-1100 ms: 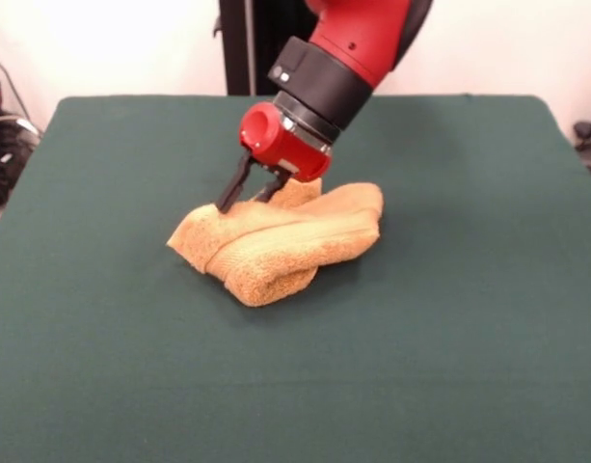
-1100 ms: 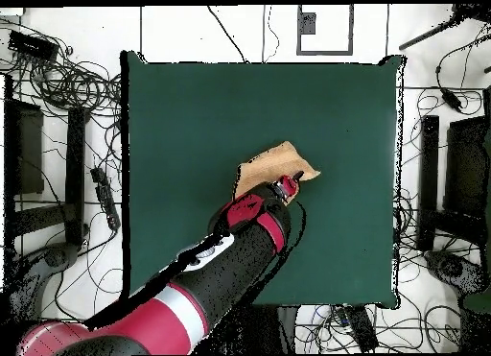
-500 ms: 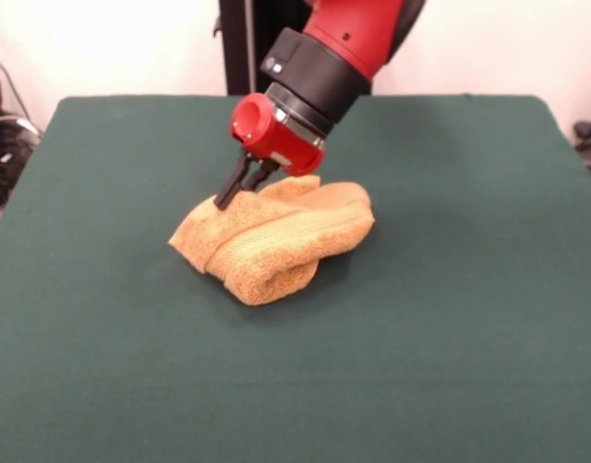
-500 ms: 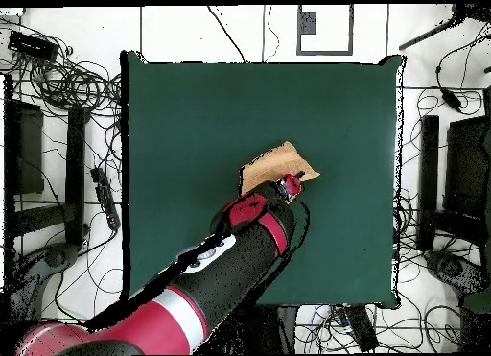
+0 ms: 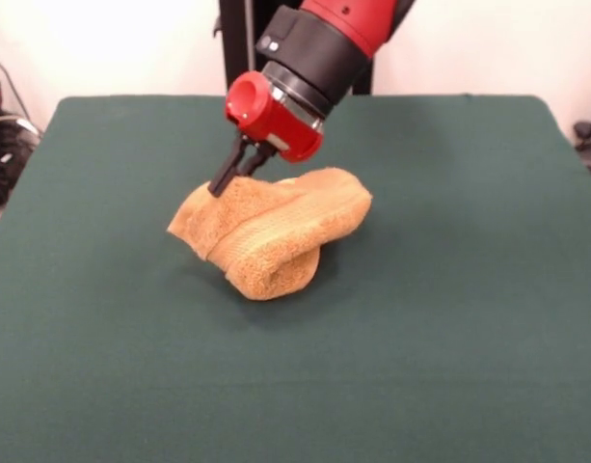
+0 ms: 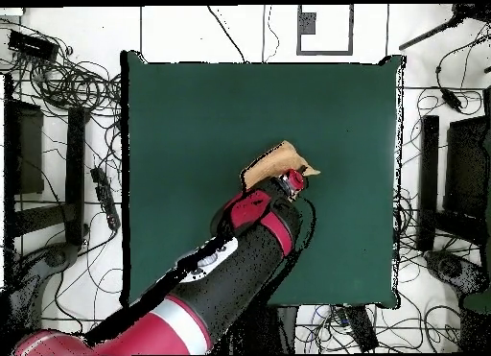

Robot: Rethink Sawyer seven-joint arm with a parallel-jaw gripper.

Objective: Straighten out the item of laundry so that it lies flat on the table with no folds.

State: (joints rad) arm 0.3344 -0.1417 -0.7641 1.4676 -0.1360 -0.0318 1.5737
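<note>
- Arm (image 5: 338, 39) runs off the top edge in front view; I only get wrist and gripper (image 5: 221, 185).
- Overhead: arm (image 6: 206, 285) cut at the bottom edge, base out of frame.
- Overhead: wrist covers the near part of the towel (image 6: 271, 164), only a dark fingertip showing past the red gripper body.
- Front: black fingers (image 5: 229, 172) overlap at the towel's (image 5: 276, 227) top left; can't see whether cloth sits between them.
- Towel is bunched over itself, underside and inner folds hidden.
- Front: near table (image 5: 295, 405) edge is cut off.
</note>
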